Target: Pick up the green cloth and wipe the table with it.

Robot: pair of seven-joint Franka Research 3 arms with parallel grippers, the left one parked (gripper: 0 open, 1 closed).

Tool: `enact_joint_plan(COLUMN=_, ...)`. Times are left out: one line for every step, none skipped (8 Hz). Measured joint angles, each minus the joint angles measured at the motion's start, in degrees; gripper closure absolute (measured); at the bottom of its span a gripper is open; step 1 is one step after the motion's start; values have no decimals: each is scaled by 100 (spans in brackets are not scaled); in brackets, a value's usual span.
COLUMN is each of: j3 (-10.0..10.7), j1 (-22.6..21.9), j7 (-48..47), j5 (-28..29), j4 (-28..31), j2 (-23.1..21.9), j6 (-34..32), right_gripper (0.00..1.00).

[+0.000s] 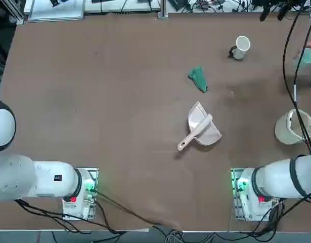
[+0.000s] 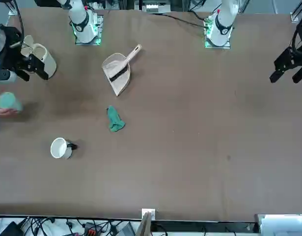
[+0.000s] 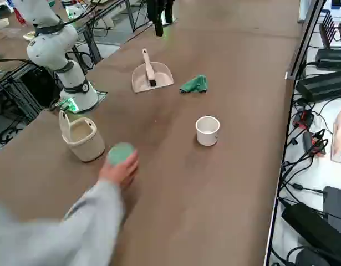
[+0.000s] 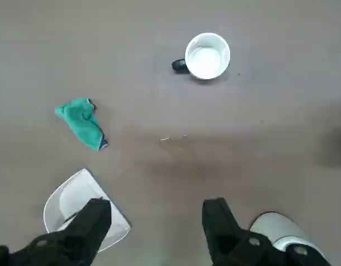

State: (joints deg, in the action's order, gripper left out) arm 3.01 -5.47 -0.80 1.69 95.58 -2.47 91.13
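Green cloth (image 4: 80, 122) lies free on table (image 4: 159, 83); wrist view shows right gripper (image 4: 156, 221) spread, empty.

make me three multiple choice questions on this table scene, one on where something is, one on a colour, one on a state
1. Where does the small dark-green bunched cloth lie?
A. inside the beige plastic dustpan
B. on the brown table between the dustpan and the white mug
C. in the right gripper

2. What colour is the round thing under the person's hand?
A. pale teal
B. red
C. black

3. How does the right gripper stand?
A. shut on the cloth
B. open and holding nothing
C. shut on the mug

Answers:
1 B: it rests on bare table, apart from the beige plastic dustpan and the white mug.
2 A: the pale teal cup shows under the fingers.
3 B: the wrist view shows a wide gap between the fingers, above the table.
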Motion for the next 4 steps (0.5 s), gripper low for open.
enact_joint_plan(j3=0, j1=0, j7=1, j5=0, j4=-1, j2=0, j6=0, right_gripper=0)
enact_joint_plan(j3=0, j1=0, j7=2, j5=0, j4=-5, j2=0, j6=0, right_gripper=0)
enact_joint_plan(j3=0, j1=0, j7=2, j5=2, j4=-13, j2=0, j6=0, right_gripper=0)
enact_joint_plan(j3=0, j1=-3, j7=2, j5=5, j4=-22, j2=0, j6=0, right_gripper=0)
